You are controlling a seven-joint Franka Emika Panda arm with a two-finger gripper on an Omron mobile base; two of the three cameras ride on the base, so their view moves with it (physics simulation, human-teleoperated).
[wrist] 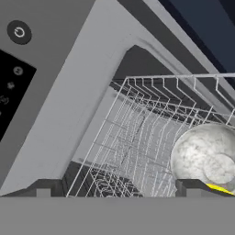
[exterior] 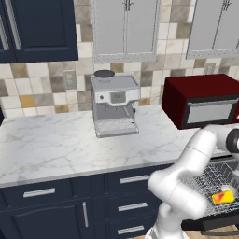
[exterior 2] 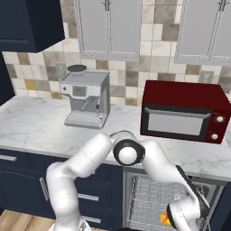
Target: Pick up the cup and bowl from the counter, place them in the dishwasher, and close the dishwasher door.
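The gripper (wrist: 117,189), at the bottom of the hand view, has its jaws wide apart and empty above the dishwasher rack (wrist: 137,137). The bowl (wrist: 206,156) sits at lower right in the rack, a yellow object (exterior: 223,196) beside it, probably the cup. Lifting out carelessly could snag the wires; the door (wrist: 41,87), folded down, stands open. Coffee machine (exterior: 114,103) and microwave (exterior: 203,100) sit clear on the counter (exterior: 51,144).

Beige mosaic tile backsplash (exterior: 46,88), grey wall cabinets (exterior: 125,28), wooden floor (exterior 2: 18,221).
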